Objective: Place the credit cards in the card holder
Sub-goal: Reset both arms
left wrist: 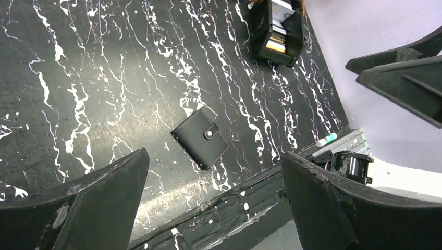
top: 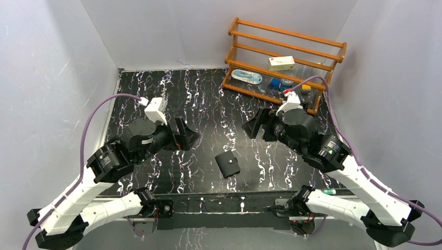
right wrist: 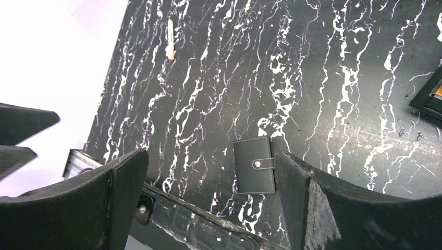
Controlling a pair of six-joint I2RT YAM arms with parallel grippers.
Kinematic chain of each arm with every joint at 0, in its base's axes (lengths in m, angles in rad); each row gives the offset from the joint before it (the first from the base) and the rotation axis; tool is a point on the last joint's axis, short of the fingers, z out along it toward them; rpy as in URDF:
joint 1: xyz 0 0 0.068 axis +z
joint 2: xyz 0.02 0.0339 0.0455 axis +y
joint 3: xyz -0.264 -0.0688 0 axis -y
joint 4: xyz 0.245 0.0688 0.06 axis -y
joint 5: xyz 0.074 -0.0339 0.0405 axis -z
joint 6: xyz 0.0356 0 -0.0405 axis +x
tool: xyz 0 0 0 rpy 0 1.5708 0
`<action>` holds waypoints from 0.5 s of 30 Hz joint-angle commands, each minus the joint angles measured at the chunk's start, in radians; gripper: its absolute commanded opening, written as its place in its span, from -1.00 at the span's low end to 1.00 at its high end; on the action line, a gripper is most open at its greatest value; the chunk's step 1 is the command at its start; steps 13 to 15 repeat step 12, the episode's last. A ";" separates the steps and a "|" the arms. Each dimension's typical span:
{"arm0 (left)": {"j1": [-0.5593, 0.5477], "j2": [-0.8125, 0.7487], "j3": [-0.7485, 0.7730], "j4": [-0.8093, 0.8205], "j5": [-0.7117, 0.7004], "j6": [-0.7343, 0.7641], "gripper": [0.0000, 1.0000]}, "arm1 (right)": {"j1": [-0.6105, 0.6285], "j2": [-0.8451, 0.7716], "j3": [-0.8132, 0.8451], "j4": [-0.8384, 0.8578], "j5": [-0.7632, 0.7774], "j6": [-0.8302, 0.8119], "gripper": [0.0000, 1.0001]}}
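The card holder (top: 228, 164) is a small black wallet, snapped shut, lying flat on the marbled table near the front middle. It also shows in the left wrist view (left wrist: 200, 138) and the right wrist view (right wrist: 254, 165). Thin pale and tan flat pieces that look like the credit cards (left wrist: 277, 36) stand on edge in a black open box (left wrist: 292, 31). My left gripper (top: 185, 134) (left wrist: 213, 154) hangs open above the table, left of the wallet. Right of the wallet, my right gripper (top: 258, 124) (right wrist: 209, 152) is open and raised too. Neither holds anything.
A wooden rack (top: 284, 62) with small items stands at the back right. A thin pale stick (right wrist: 170, 34) lies near the left wall. A white tube (left wrist: 327, 139) rests on the front rail. Grey walls close in both sides and the back.
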 commanded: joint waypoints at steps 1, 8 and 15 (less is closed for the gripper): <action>0.004 -0.032 -0.019 0.038 -0.012 -0.008 0.97 | -0.002 0.002 0.014 0.063 0.021 0.028 0.97; 0.003 -0.036 -0.006 0.034 -0.019 0.005 0.97 | -0.003 0.024 0.008 0.073 0.001 0.039 0.97; 0.002 -0.036 -0.001 0.025 -0.027 0.012 0.97 | -0.003 0.026 0.002 0.079 -0.005 0.044 0.97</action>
